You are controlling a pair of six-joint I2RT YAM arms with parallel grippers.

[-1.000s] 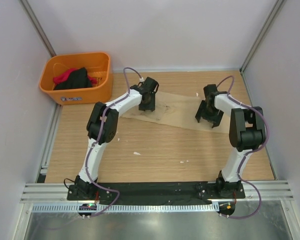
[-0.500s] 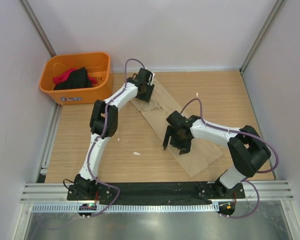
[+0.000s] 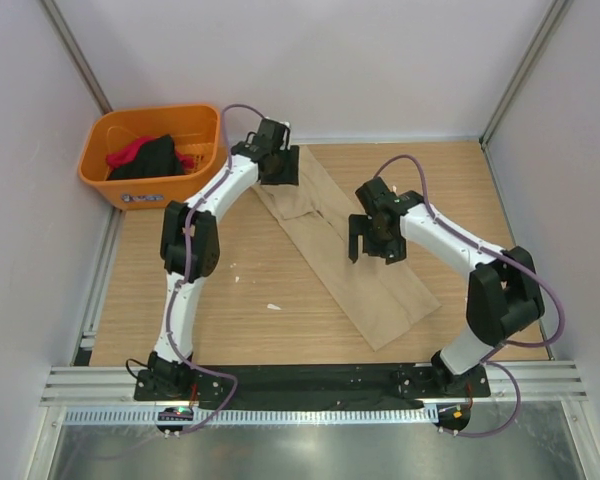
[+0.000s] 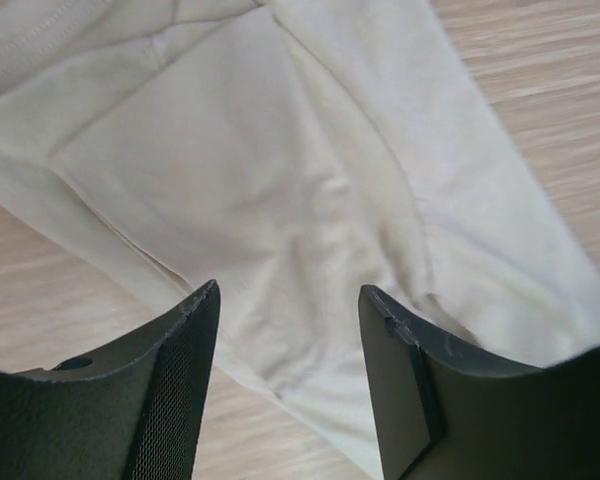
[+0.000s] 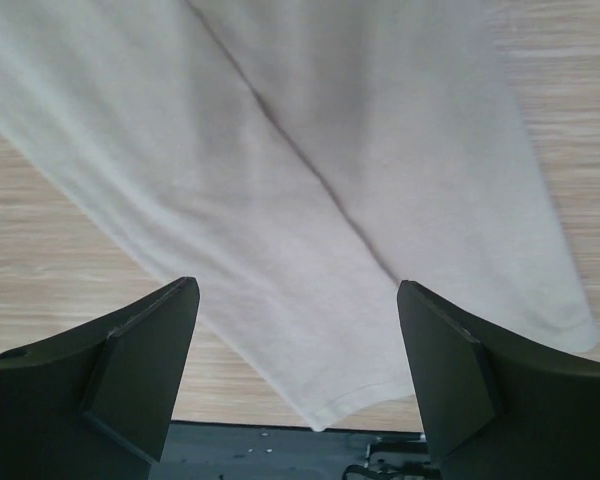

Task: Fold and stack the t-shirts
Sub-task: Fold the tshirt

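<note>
A beige t-shirt (image 3: 365, 270) lies folded lengthwise as a long strip, running from the back centre of the table to the front right. My left gripper (image 3: 280, 172) is open above its far end; the wrist view shows wrinkled fabric (image 4: 280, 190) between the spread fingers. My right gripper (image 3: 376, 248) is open above the strip's middle; its wrist view shows the smooth fabric (image 5: 310, 200) and the hem corner near the table's front edge. More clothes, black and red (image 3: 150, 157), lie in the orange basket (image 3: 200, 178).
The orange basket stands at the back left corner. White walls close in the back and both sides. A black strip (image 3: 310, 378) runs along the table's front edge by the arm bases. Small white specks (image 3: 273, 306) lie on the wood.
The shirt has gone from a crosswise strip at the back to a diagonal one. My right gripper has swung toward the centre, then back a little. My left gripper has moved farther back.
</note>
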